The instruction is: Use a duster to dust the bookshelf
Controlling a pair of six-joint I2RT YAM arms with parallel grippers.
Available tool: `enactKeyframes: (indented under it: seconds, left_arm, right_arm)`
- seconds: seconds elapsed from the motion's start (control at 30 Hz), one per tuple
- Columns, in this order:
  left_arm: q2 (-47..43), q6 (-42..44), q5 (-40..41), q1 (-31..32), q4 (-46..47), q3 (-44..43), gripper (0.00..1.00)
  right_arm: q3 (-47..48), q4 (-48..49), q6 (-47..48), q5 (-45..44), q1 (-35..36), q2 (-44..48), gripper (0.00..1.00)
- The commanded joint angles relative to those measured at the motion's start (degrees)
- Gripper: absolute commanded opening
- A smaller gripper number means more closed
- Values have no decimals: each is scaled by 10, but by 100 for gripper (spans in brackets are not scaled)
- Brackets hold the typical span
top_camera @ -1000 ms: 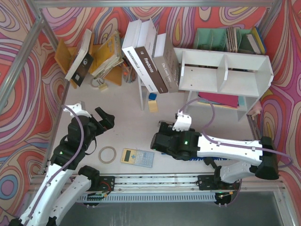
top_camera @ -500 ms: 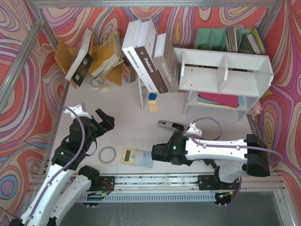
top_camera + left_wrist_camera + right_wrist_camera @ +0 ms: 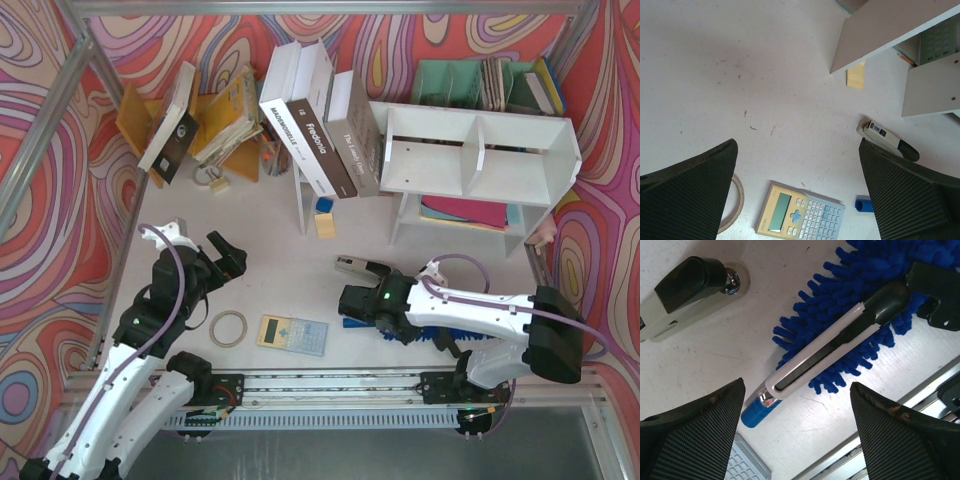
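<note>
The duster [image 3: 858,288] lies flat on the table, bright-blue fluff around a white and grey handle that ends in a blue tip [image 3: 752,416]. My right gripper [image 3: 796,385] hangs open just above the handle's end, gripping nothing. From the top view the duster [image 3: 441,339] is mostly hidden under the right arm, with my right gripper [image 3: 348,302] over its left end. The white bookshelf [image 3: 480,150] stands at the back right, well away from both arms. My left gripper [image 3: 226,256] is open and empty over bare table at the left, seen also as the left gripper [image 3: 797,145].
A black and grey stapler [image 3: 361,267] lies just behind the right gripper. A calculator [image 3: 292,335] and a tape ring [image 3: 229,327] sit near the front edge. Leaning books [image 3: 315,130], a yellow rack [image 3: 215,120] and a green organiser [image 3: 470,82] line the back.
The right arm has drawn back to the right and its gripper has turned, uncovering the duster's handle tip and some fluff. Its jaws have narrowed a little. The left arm has hardly moved.
</note>
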State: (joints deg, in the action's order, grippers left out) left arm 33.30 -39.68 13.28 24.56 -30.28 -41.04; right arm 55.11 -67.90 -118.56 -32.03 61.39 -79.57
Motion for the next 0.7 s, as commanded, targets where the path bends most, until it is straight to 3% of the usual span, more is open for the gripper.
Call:
enactKeyframes:
  seconds: [0.0,0.4,0.67]
  left_arm:
    - [6,-1,-7,2,9,10,99]
    - [15,-2,-14,1,14,14,98]
    - [14,-2,-25,2,22,18,98]
  right_arm:
    - [-3,19,-124,9,-9,-5,78]
    - [-37,31,-162,38,-16,-23,73]
    - [-63,78,-134,34,-35,-18,69]
